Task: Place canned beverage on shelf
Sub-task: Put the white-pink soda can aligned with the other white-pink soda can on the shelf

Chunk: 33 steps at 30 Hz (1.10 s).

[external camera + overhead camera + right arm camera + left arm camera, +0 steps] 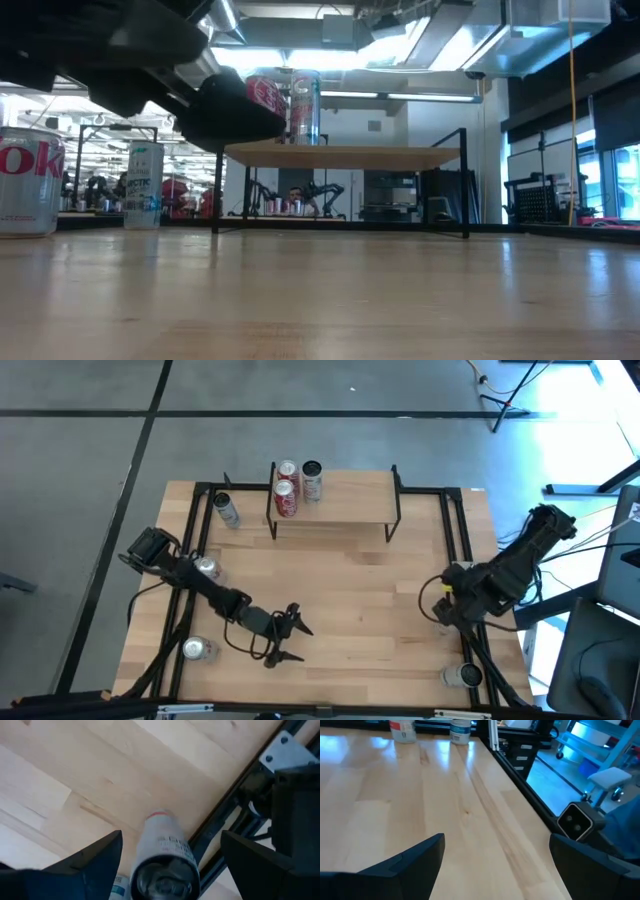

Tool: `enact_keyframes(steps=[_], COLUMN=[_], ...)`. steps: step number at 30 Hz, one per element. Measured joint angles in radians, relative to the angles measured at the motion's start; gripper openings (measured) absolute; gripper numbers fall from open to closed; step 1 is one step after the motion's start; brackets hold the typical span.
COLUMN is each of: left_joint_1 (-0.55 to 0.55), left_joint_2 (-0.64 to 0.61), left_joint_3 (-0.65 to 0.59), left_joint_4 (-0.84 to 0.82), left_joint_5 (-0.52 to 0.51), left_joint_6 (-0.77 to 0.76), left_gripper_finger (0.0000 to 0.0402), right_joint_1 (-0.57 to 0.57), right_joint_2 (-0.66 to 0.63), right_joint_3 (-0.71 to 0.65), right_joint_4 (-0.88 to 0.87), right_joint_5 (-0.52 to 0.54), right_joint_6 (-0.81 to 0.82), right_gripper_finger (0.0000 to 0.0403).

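Left gripper is hovering released over the near-left tabletop. Right gripper is hanging released above a can near the table's right edge. Three cans are standing on the shelf.

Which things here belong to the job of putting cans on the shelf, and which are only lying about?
Belong to the job:
- shelf, already carrying three cans
- can below the open right claw
- cans at the table's left side
- open left claw

Lying about:
- cables on the floor
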<state>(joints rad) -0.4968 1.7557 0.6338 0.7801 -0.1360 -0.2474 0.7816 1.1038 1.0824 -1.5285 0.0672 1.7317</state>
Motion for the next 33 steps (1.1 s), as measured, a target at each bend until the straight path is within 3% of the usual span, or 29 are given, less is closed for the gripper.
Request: enact_keyframes(steps=[10,18,25,30,33], left_joint_1=[-0.059,-0.06,-0.06,-0.06,-0.058], left_joint_2=[0.0,0.0,0.0,0.0,0.0], left_joint_3=[0.0,0.0,0.0,0.0,0.0], left_joint_4=[0.0,0.0,0.018,0.033,0.043], left_joint_5=[-0.091,-0.092,-0.092,-0.091,-0.091], left_joint_6=[-0.015,-0.013,-0.013,-0.006,-0.005], left_gripper_finger=[0.0354,0.0354,0.0354,0.0354,0.0354], right_joint_1=[0.105,0.104,0.104,0.103,0.101], right_joint_2=[0.043,0.088,0.09,0.09,0.092], right_joint_3=[0.0,-0.009,-0.118,-0.159,-0.162], right_joint_4=[0.006,0.038,0.157,0.229,0.227], right_joint_5=[-0.018,-0.07,-0.167,-0.168,-0.162], right_joint_6=[0.124,0.126,0.126,0.074,0.05], right_gripper_finger=[0.0324,0.0324,0.0324,0.0322,0.0298])
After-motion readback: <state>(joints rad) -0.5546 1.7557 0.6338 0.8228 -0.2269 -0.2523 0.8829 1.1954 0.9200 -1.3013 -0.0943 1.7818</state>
